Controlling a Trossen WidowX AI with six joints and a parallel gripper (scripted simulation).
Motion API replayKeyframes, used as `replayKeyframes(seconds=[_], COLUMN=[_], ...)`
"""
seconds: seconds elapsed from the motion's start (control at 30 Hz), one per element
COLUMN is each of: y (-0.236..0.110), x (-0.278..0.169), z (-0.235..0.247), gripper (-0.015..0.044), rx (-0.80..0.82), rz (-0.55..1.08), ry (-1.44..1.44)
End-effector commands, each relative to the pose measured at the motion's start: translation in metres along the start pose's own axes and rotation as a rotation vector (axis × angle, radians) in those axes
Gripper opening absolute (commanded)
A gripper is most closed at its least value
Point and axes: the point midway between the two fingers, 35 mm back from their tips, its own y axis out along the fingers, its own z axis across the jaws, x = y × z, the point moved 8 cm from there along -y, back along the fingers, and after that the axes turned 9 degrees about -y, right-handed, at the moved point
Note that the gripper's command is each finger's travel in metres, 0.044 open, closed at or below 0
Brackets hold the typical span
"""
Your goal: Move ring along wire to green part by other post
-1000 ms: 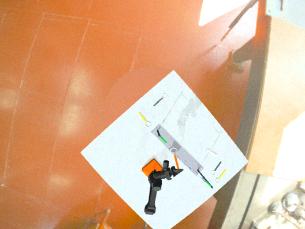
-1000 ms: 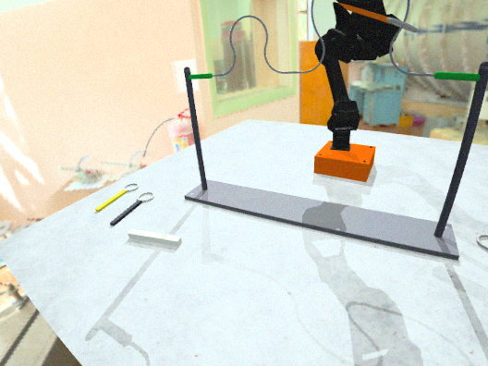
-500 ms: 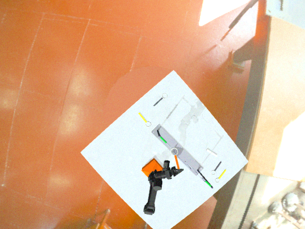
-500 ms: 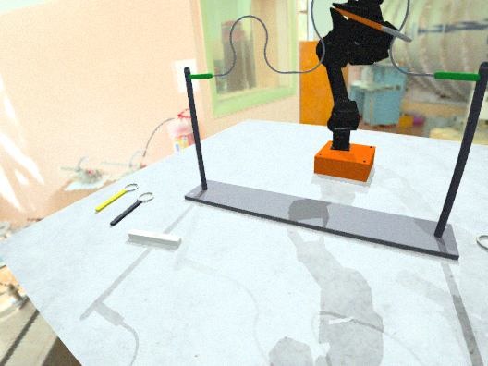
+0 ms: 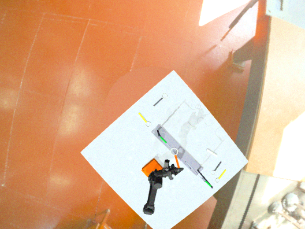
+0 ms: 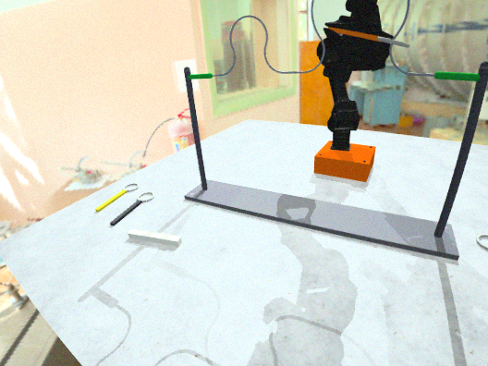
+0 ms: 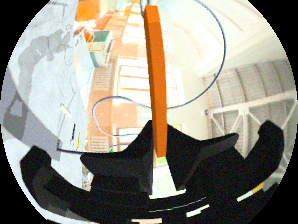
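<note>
The pincer (image 5: 177, 168) is clamped on the orange handle (image 5: 177, 161), gripping it near its tail end; in the wrist view the handle (image 7: 157, 83) runs straight up from between the black fingers toward twelve o'clock. From above, the ring (image 5: 174, 151) sits at about twelve o'clock from the pincer, over the middle of the grey base plate (image 5: 185, 153), roughly midway between the two green parts. In the side view the handle (image 6: 353, 33) lies nearly level, high above the desk (image 6: 231, 277), with the pale ring, seen edge-on, at its three o'clock end. The thin grey wire (image 6: 250, 43) loops and curls between the posts, and whether it passes through the ring cannot be told from any view.

The left post (image 6: 195, 129) carries a green part (image 6: 200, 76) at its top, and the right post (image 6: 462, 152) carries the other green part (image 6: 457, 76). The arm rises from an orange base block (image 6: 344, 161) at twelve o'clock behind the plate.

On the desk at nine o'clock of the left post lie a yellow-handled ring (image 6: 113, 198), a dark-handled ring (image 6: 129, 210) just beside it, and a white bar (image 6: 153, 238) nearer the front edge. From above, another yellow-handled ring (image 5: 143, 118) and another dark-handled ring (image 5: 159, 100) lie at the far side of the desk.

No brand, label or writing can be read on any of these things.
</note>
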Motion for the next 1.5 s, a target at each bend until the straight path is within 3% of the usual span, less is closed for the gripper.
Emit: replayKeyframes(seconds=[0.0, 1.47], y=[-0.002, -0.040], x=[0.002, 0.079], z=[0.012, 0.093], gripper=[-0.0150, -0.0150], rx=[0.045, 0.492], rz=[0.008, -0.017], ry=[0.076, 1.010])
